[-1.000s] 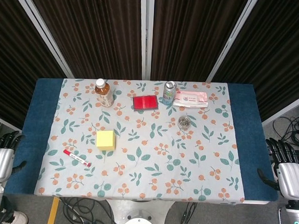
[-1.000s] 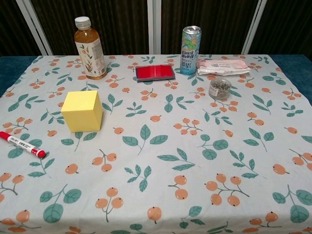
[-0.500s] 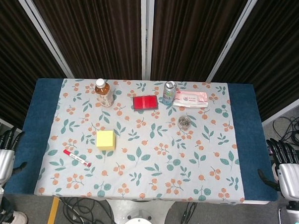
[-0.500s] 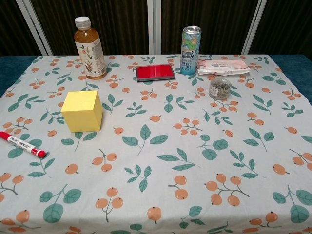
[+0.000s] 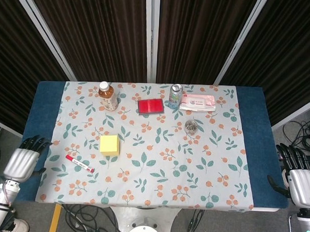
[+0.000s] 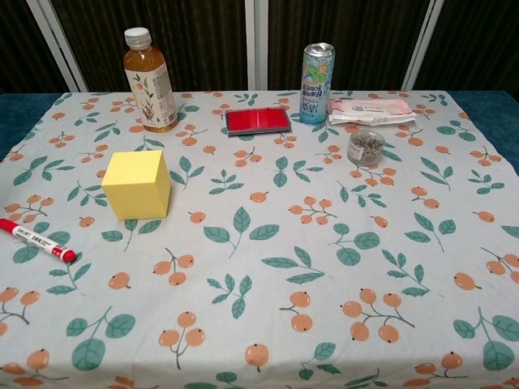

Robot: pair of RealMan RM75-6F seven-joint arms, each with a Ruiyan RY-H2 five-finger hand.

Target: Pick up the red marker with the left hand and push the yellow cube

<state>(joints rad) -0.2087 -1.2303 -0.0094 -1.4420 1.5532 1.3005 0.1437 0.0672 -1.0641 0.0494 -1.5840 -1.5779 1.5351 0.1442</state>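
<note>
The red marker (image 5: 80, 163) (image 6: 36, 240) lies flat on the patterned cloth near the table's front left, its cap end pointing left. The yellow cube (image 5: 110, 145) (image 6: 137, 184) stands a little behind and to the right of it. My left hand (image 5: 23, 161) hovers at the table's left edge, to the left of the marker, open with fingers spread and holding nothing. My right hand (image 5: 299, 179) hangs off the table's right side, open and empty. Neither hand shows in the chest view.
Along the back stand a tea bottle (image 5: 108, 96) (image 6: 150, 79), a red case (image 5: 151, 106) (image 6: 257, 121), a drink can (image 5: 175, 96) (image 6: 317, 72) and a wipes pack (image 5: 198, 102) (image 6: 369, 110). A small jar (image 5: 191, 127) (image 6: 366, 148) sits right of centre.
My left hand has moved in toward the table's left edge and closer to the marker. The right hand and all objects are unchanged.
</note>
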